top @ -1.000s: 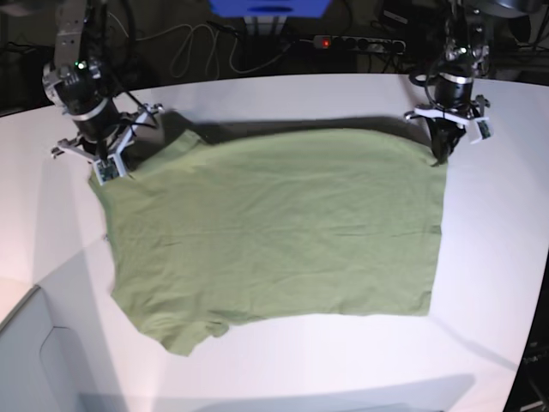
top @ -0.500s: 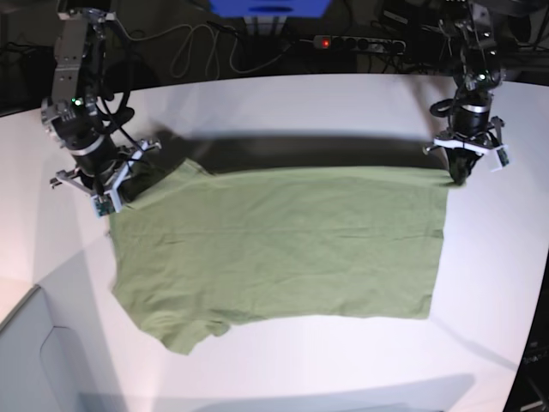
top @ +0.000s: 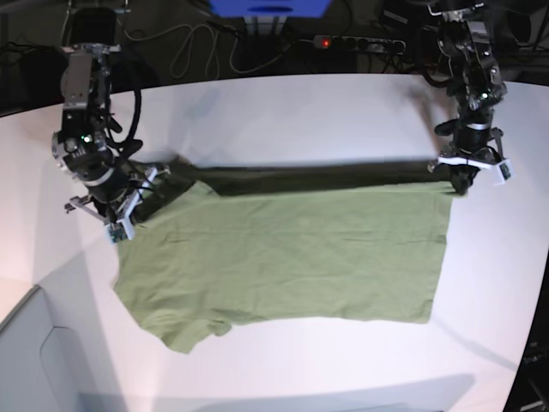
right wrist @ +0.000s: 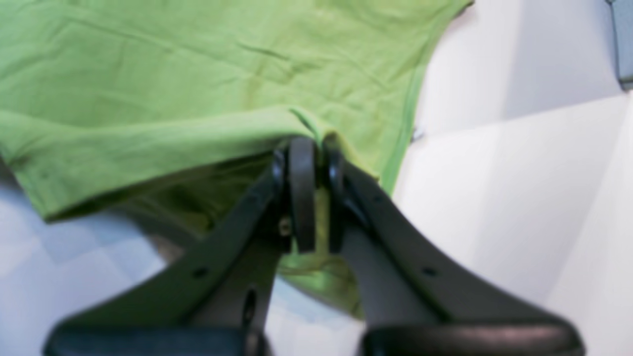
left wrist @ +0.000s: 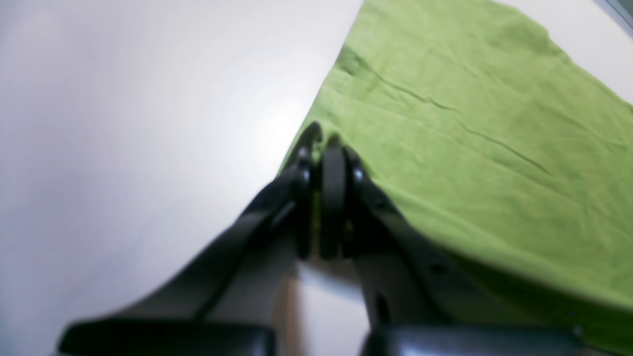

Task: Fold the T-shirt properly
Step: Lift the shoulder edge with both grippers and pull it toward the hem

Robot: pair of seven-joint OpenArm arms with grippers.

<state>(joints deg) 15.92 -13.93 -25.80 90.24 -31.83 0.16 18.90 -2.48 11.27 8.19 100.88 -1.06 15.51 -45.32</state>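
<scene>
One olive-green T-shirt (top: 283,253) lies on one white bench (top: 283,107). Two robot arms work at it, each ending in one pincer: the left pincer (top: 464,179) and the right pincer (top: 130,206) (two in all). One power strip (top: 360,43) with a red light sits behind the bench.

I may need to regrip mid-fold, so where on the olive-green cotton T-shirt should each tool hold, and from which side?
Grip the olive-green cotton T-shirt at the two far corners of its lifted edge, coming from the far side of the white table. The left tool and right tool are shut there now. That edge hangs fairly straight between them except for a loose flap near the right tool, so most of the cloth should carry over evenly.
</scene>
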